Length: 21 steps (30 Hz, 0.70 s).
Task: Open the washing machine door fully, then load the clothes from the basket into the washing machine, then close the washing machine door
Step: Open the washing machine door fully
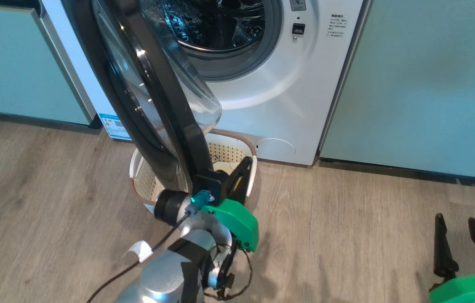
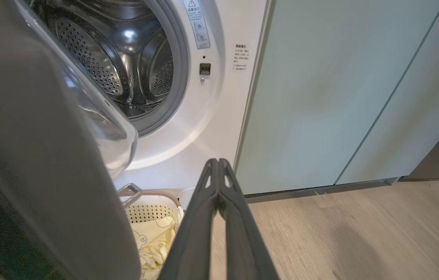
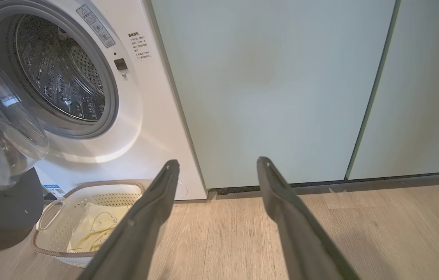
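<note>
The left gripper [image 2: 216, 162], fingers pressed together on nothing, sits just beside the lower edge of the door [image 1: 170, 109], which stands swung out over the basket [image 3: 106, 182]. The clothes [image 3: 95, 225] lie in the basket at the foot of the washer [image 1: 288, 92]. The right gripper [image 3: 217, 162] hangs well apart, fingers spread, empty.

silver forearm [image 1: 166, 269], green wrist housing [image 1: 233, 221], black cable [image 1: 136, 265] — right gripper [image 3: 217, 163] dark-fingered.
</note>
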### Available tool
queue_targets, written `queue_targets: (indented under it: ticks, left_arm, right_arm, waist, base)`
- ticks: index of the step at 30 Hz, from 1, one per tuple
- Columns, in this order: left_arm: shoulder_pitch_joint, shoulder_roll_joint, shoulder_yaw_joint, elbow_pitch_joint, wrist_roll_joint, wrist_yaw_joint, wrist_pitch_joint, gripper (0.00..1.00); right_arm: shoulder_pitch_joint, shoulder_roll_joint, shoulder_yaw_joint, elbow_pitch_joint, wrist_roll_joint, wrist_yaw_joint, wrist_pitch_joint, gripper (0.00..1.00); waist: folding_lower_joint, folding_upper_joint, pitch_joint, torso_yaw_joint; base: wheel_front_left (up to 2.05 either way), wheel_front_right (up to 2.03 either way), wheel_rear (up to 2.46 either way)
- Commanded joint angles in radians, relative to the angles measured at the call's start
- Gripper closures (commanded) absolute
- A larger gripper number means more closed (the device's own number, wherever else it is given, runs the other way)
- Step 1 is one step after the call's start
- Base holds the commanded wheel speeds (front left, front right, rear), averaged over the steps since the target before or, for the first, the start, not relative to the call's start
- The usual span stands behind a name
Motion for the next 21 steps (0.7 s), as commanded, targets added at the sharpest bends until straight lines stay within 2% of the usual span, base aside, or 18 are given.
queue_targets:
  ticks: [1,16,21]
  left_arm:
    - [-0.023,0.008,0.051,-0.02,0.014,0.007,-0.011,1.0]
    - [0.026,0.008,0.161,-0.03,0.042,0.004,-0.011,1.0]
    - [0.04,0.008,0.194,-0.03,0.055,-0.01,-0.011,1.0]
  right_arm:
    - [-0.052,-0.026,0.024,-0.029,0.007,0.002,-0.01,0.0]
    - [-0.048,-0.024,0.025,-0.023,0.009,0.002,-0.01,0.0]
    - [-0.043,-0.023,0.026,-0.021,0.01,0.002,-0.01,0.0]
  waist:
    - [0.0,0.0,0.0,0.0]
    - [0.0,0.0,-0.009,0.023]
    - [0.0,0.0,-0.011,0.039]
  base:
    - [0.0,0.0,0.0]
    - [0.0,0.0,0.0]
    - [0.0,0.0,0.0]
